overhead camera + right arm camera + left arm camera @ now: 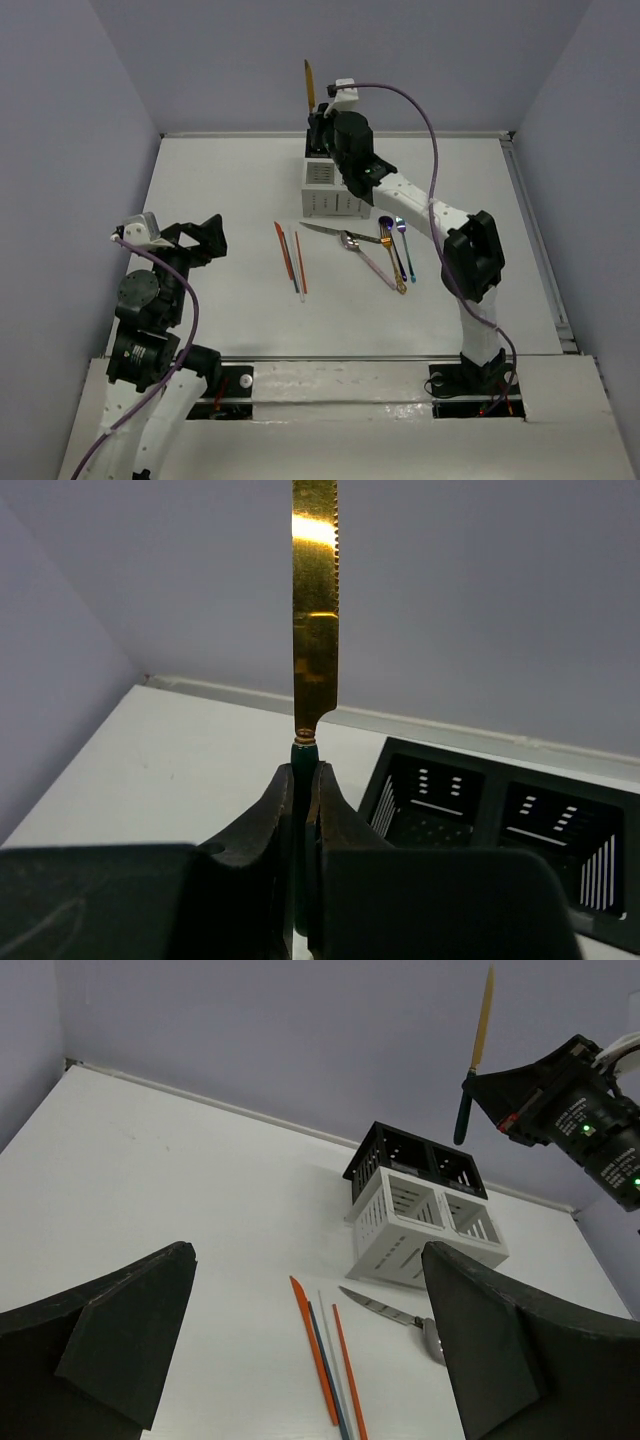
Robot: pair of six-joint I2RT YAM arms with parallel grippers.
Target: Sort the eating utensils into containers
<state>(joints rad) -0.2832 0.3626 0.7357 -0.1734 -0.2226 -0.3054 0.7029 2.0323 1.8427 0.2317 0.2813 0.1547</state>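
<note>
the gold-bladed knife (315, 610) stands upright at the top centre of the overhead view, blade up. its dark handle is pinched between the nearly closed jaws of the right gripper (304, 780). it is raised clear above the caddy (335, 200), which sits at the upper middle of the table (220, 190). in the right wrist view the dark compartments lie at the lower right of the frame, beside the handle rather than under it.

we judge the step in hand to be carrying this knife to a compartment. the next move calls for bringing the handle over one opening, keeping the knife plumb, and lowering it before letting go.

the chopsticks (290, 262) and the spoons and forks (390, 250) lie mid-table below the caddy, not yet sorted. the left gripper (310, 1340) hangs wide and empty at the left edge.
</note>
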